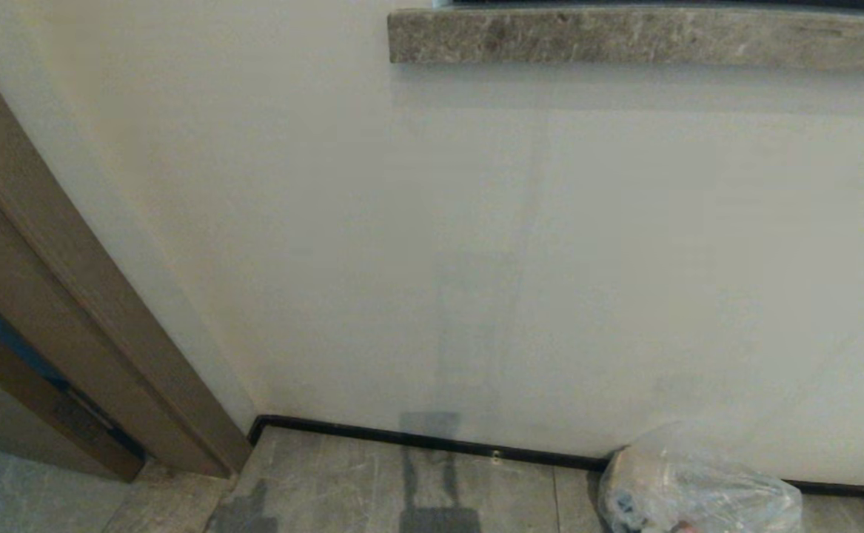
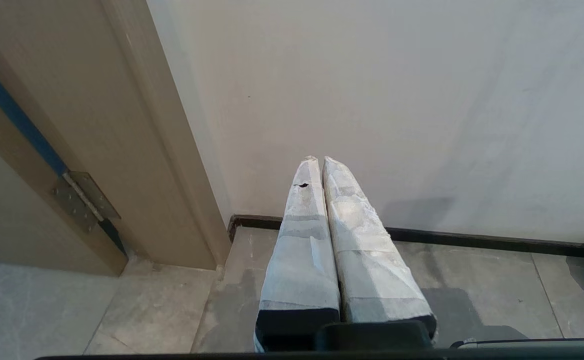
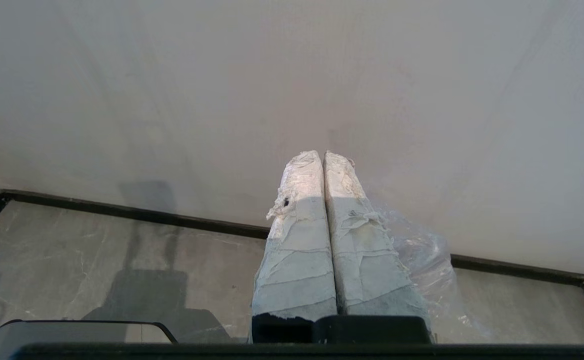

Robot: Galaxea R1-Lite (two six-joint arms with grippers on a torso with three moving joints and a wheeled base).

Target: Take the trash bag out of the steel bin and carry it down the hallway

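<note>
Bag on Floor, Both Grippers Closed

One thin, crinkled, translucent whitish trash bag (image 1: 698, 492) sits on the grey stone floor tiles (image 1: 372, 481) against the pale wall (image 1: 476, 244), at the right; its lower part is cut off by the frame edge. One left gripper (image 2: 318, 161) and one right gripper (image 3: 322, 155), both tape-wrapped, have fingers pressed together, holding nothing. One brown wooden door frame (image 1: 69, 296) stands left. One stone ledge (image 1: 646, 37) projects above.
</note>
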